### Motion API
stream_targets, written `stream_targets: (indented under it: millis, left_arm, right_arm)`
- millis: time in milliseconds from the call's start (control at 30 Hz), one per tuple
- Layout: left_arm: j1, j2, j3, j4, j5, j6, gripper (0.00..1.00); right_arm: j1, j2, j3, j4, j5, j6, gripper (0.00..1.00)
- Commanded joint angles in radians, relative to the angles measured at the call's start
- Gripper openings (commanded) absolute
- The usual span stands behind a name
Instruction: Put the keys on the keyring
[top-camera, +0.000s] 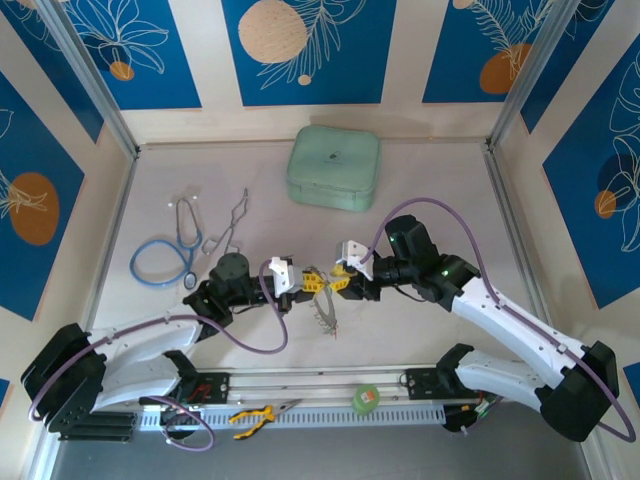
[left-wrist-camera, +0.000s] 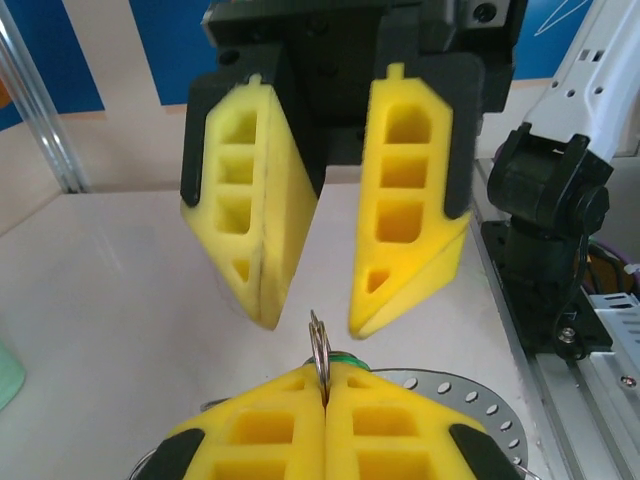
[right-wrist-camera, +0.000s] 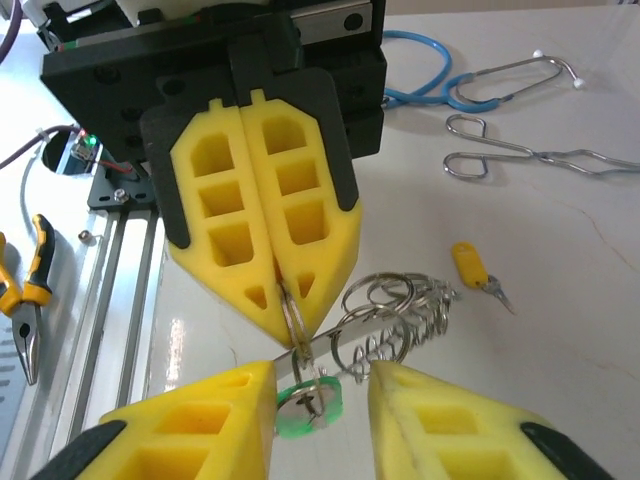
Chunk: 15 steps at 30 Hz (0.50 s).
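The keyring (right-wrist-camera: 400, 310) is held at one loop, which stands on edge in the left gripper (right-wrist-camera: 287, 305), whose pads are pressed together on the wire. The other loops sit along the rim of a rigid, flat metal hoop with holes. Seen from above, its long axis runs from the left gripper toward the near edge of the table (right-wrist-camera: 560, 330); we cannot tell whether the far end hangs free or touches the table. A green-headed key (right-wrist-camera: 305, 405) sits just below the left gripper, in the gap between the spread pads of the right gripper (right-wrist-camera: 320, 385), which grips nothing.

We judge the thin pinch the weak point. A single wire between soft pads could twist or slip if the right gripper closes off-centre or bumps the loops, and the whole keyring would drop. The green-headed key, unsupported, could swing out of line. A yellow-headed key (right-wrist-camera: 470, 265) lies on the table beyond the loops, well apart from the left gripper, not yet threaded.
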Motion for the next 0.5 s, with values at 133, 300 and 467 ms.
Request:
stream_targets:
  millis: [133,300,467]
  left_arm:
    - [0.001,0.001,-0.006,0.081,0.044,-0.014,0.00]
    - [0.001,0.001,-0.007,0.074,0.050,-0.003,0.00]
    - [0.001,0.001,0.002,0.060,0.065,0.002,0.00]
  right_arm:
    - [-0.003,-0.001,-0.002,-0.025,-0.036,-0.010,0.19]
    - [-0.001,-0.011,0.024,-0.112,-0.008,-0.035,0.10]
    - [-0.001,-0.015,0.023,-0.134,-0.013,-0.043,0.05]
